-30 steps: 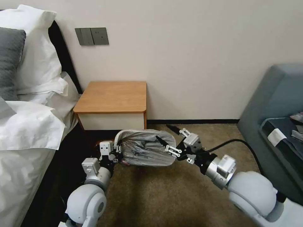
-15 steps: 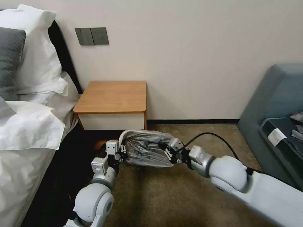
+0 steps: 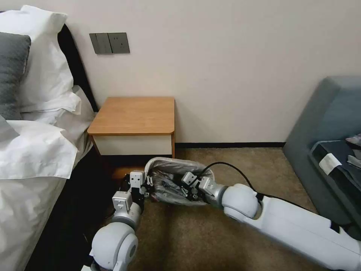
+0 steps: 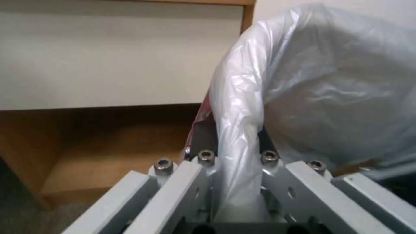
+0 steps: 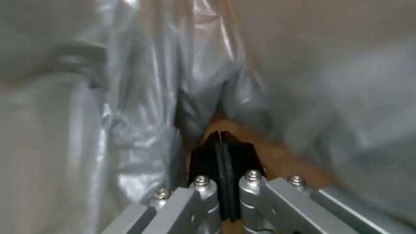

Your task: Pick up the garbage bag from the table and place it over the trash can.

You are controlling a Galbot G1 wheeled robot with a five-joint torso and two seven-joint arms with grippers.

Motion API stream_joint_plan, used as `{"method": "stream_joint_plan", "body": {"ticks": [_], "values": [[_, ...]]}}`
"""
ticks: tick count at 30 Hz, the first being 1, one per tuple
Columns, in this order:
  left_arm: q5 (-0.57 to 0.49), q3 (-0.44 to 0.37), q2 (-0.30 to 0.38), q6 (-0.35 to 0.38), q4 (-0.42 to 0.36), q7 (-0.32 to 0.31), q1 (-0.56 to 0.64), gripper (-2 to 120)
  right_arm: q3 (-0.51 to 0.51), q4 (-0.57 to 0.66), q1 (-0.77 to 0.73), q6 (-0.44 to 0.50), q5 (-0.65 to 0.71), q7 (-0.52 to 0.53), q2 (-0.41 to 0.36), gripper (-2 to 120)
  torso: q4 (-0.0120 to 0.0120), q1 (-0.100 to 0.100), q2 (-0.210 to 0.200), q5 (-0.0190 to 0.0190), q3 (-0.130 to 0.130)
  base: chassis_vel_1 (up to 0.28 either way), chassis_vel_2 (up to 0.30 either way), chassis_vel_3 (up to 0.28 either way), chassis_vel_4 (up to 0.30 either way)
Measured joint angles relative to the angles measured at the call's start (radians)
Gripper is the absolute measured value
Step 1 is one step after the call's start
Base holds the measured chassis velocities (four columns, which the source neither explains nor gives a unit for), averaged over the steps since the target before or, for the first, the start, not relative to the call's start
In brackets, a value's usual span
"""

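Head view: 1 garbage bag (image 3: 176, 167), 2 end effectors.

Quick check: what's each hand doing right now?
Left hand: shut on the garbage bag rim.
Right hand: shut, pushed down inside the bag, gripping nothing visible.

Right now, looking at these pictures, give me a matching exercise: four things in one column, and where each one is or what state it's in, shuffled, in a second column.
1. garbage bag
2. table
3. left gripper
4. right gripper

A. shut, reaching down inside the bag
B. against the wall, beside the bed
C. clamped on the bag's rolled rim
D. draped over the trash can on the carpet

Pairs: 1-D, 2-B, 3-C, 4-A
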Motion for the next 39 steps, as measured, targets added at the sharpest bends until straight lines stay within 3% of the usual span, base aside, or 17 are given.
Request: {"method": "stream_joint_plan", "body": {"ticks": [13, 18, 22, 27, 34, 39], "values": [[0.042, 0.051, -0.015, 0.000, -0.019, 0.006, 0.024, 1, -0.106, -0.219, 0.091, 0.030, -0.055, -0.029, 0.125, 0, 0.0001, 0.000, 0.000, 0.0000, 0.000, 0.000, 0.000, 0.000, 0.000], [0.040, 0.046, -0.016, 0.000, -0.017, 0.006, 0.023, 1, -0.094, -0.210, 0.086, 0.034, -0.056, -0.030, 0.120, 0, 0.0002, 0.000, 0.000, 0.0001, 0.000, 0.000, 0.000, 0.000, 0.000], [0.019, 0.027, -0.019, 0.002, -0.016, 0.001, 0.019, 1, -0.045, -0.134, 0.043, 0.041, -0.053, -0.030, 0.075, 0, 0.0001, 0.000, 0.000, 0.0002, 0.000, 0.000, 0.000, 0.000, 0.000], [-0.053, -0.006, -0.023, 0.015, -0.018, -0.027, 0.013, 1, 0.087, 0.015, -0.070, 0.058, -0.049, -0.041, -0.030, 0, 0.0000, 0.000, 0.000, 0.0004, 0.000, 0.000, 0.000, 0.000, 0.000], [-0.244, -0.031, -0.027, 0.094, -0.037, -0.079, 0.008, 1, 0.409, 0.248, -0.311, 0.124, 0.008, -0.062, -0.204, 0, -0.0003, 0.000, 0.000, -0.0003, 0.000, 0.000, 0.000, 0.000, 0.000], [-0.296, -0.064, -0.023, 0.163, -0.038, -0.118, 0.014, 1, 0.518, 0.343, -0.363, 0.164, 0.104, 0.002, -0.220, 0, -0.0004, 0.000, 0.000, 0.0003, 0.000, 0.000, 0.000, 0.000, 0.000]]}}
